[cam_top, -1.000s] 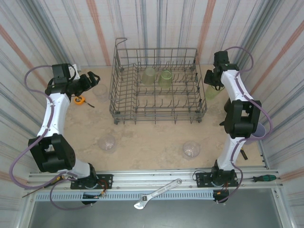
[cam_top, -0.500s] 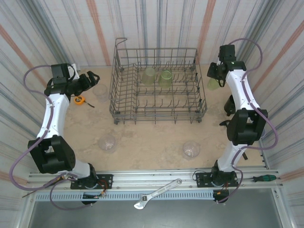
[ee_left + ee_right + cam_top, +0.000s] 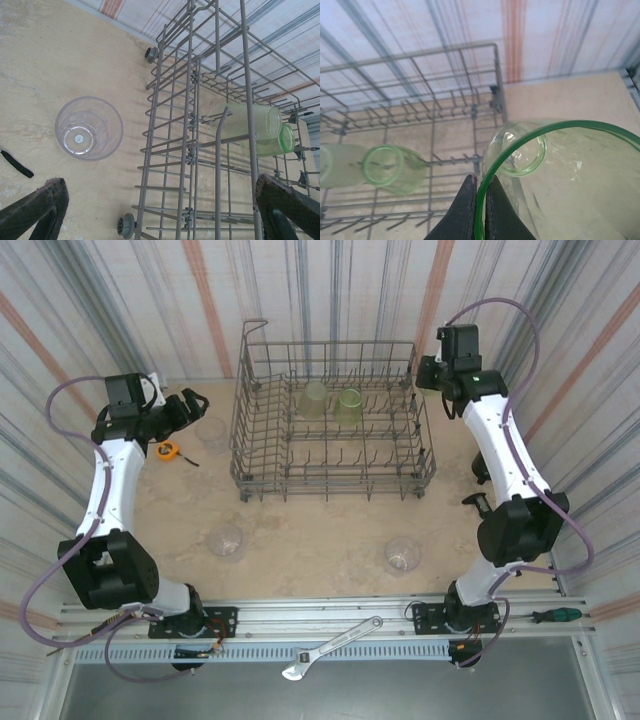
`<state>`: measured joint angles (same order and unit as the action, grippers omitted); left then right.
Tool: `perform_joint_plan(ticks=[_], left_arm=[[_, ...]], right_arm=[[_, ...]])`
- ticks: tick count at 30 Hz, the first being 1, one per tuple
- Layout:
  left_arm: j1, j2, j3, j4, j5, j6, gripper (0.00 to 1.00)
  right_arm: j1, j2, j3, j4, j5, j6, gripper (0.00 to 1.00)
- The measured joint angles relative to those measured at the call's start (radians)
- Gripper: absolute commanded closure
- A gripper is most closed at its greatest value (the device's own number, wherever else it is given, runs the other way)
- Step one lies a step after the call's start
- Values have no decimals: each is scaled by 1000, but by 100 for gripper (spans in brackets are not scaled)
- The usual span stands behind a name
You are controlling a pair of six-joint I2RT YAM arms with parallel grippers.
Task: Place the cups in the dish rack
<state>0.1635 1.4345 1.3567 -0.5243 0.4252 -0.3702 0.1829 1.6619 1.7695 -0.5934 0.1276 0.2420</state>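
Observation:
The grey wire dish rack (image 3: 330,455) stands at the back middle of the table, with two yellow-green cups (image 3: 315,398) (image 3: 348,403) lying on its tines. My right gripper (image 3: 480,182) is shut on the rim of another yellow-green cup (image 3: 560,175), held in the air by the rack's far right corner (image 3: 495,95). My left gripper (image 3: 190,405) hangs open left of the rack, above a clear cup (image 3: 89,128) standing mouth up on the table. Two more clear cups (image 3: 226,540) (image 3: 402,554) sit nearer the front.
An orange tape measure (image 3: 168,450) lies below the left gripper. A wrench (image 3: 330,648) and a screwdriver (image 3: 555,615) rest on the front rail. Striped walls close in the left, back and right.
The right arm has swung up and left from the table's right side to the rack's far right corner, carrying the yellow-green cup. The left arm has stayed where it was.

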Motion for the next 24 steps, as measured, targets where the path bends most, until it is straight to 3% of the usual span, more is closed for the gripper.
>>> perform_joint_plan(ticks=[7,17,24], left_arm=[[0,-1,0,0,0,-1,1],[-6,-10,0,0,-43,-11,1],[-72,-18,3,0,-82,-48,1]], right_arm=[[60,-74,-33,81,-35,-18,100],[66,-99,-119,157,-184,17,100],[66,-99,-175,224,-294,76,100]])
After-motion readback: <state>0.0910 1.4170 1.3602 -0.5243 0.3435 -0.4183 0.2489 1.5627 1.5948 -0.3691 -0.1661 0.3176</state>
